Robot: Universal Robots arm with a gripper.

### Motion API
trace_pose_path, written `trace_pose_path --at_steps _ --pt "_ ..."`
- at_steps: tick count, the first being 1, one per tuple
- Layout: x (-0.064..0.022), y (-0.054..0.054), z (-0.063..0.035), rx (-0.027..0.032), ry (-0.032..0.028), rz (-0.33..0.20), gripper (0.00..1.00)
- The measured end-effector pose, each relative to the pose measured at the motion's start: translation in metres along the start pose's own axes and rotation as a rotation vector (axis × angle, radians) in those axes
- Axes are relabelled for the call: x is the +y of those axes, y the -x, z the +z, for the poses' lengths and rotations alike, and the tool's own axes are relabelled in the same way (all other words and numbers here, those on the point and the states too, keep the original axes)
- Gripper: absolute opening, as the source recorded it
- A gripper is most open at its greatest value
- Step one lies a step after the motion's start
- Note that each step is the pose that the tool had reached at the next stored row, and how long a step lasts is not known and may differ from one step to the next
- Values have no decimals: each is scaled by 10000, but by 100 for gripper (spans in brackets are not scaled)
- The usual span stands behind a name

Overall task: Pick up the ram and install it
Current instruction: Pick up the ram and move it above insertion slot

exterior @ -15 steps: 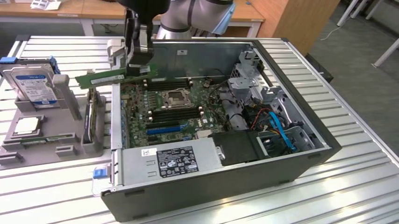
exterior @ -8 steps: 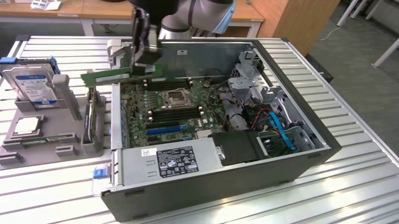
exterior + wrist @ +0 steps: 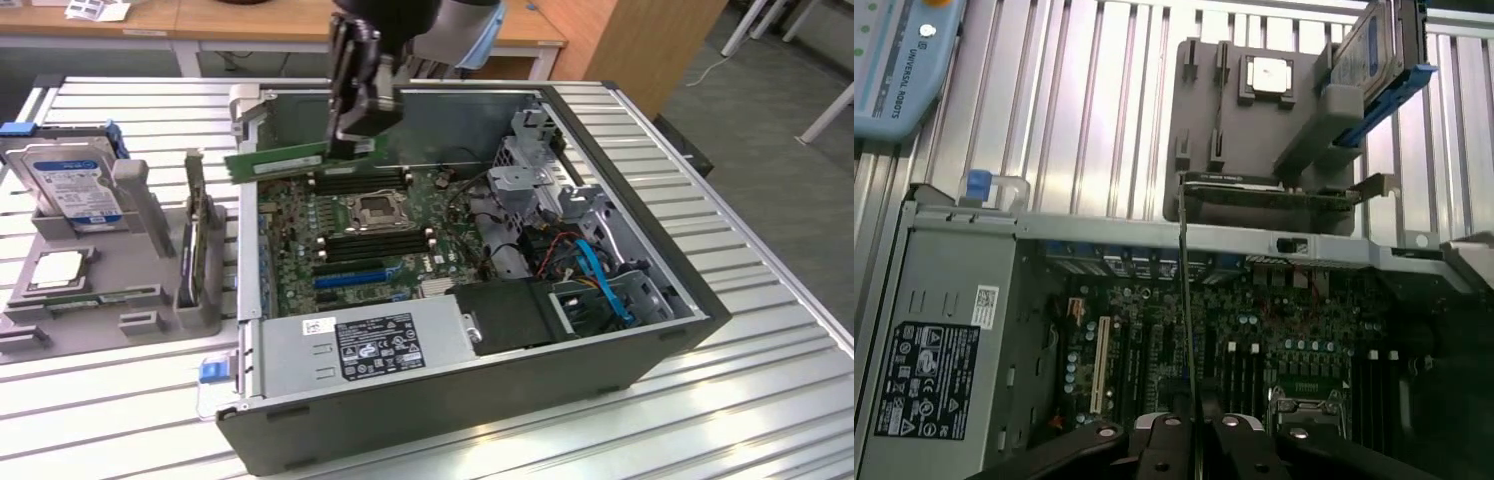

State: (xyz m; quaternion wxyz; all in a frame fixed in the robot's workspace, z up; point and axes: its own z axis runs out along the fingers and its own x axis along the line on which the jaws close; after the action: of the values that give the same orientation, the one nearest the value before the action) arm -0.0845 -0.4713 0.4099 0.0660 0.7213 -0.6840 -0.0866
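Exterior view, upper middle of the frame: the gripper (image 3: 358, 142) hangs over the open computer case (image 3: 467, 405), its fingers clamped on the flat faces of the ram (image 3: 280, 160). It grips the stick off its middle, so the longer part reaches out level toward the exterior view's left, clear of everything below. Held this way the long edge faces down, which I judge suits pressing it into a slot. In the wrist view the ram (image 3: 1185, 300) shows edge-on as a thin line running out from between the fingers (image 3: 1164, 440).

Just below the stick lie the black memory slots (image 3: 358, 182) on the motherboard (image 3: 287, 235). The CPU socket (image 3: 375, 211) sits at centre frame, with a second bank of slots beyond it. The blue expansion slot (image 3: 354, 272) is lower still, then the power supply (image 3: 367, 345).

The case's far wall stands close behind the gripper, and the drive cage (image 3: 527, 180) and blue cables (image 3: 607, 285) crowd the right of centre. At the left of the frame a gray fixture (image 3: 100, 255) carries a hard drive (image 3: 67, 185), well apart, on the slatted table (image 3: 747, 400).
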Motion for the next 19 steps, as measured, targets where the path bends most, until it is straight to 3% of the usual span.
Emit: trace_pose_path --at_steps 17,19 --pt "-753 -27 -165 -26 10 -4 14" --pt "-791 -29 -174 -25 15 -4 14"
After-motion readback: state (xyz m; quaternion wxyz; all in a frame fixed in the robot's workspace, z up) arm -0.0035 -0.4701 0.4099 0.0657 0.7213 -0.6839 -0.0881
